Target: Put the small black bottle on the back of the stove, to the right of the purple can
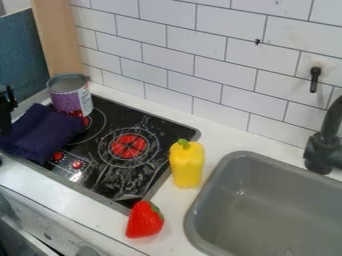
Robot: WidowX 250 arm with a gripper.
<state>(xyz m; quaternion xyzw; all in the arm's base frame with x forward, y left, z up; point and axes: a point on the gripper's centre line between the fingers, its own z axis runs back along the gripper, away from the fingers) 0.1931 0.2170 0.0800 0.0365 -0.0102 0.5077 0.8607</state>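
On the stove (pixel 119 111) | claw (pixel 6 120): we cannot tell opening or grip | tugged cloth (pixel 41 132) could topple adjacent can (pixel 67 96)

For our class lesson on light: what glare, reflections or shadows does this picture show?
Camera view: pale streaks across the black stovetop, glare or smudges, I cannot tell; small highlight inside the gray sink; no hard-edged shadow beside the yellow pepper or the strawberry.

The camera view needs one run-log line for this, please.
gripper: left edge, by cloth | cloth: partly on stove | can: behind cloth | pepper: between stove and sink | strawberry: counter
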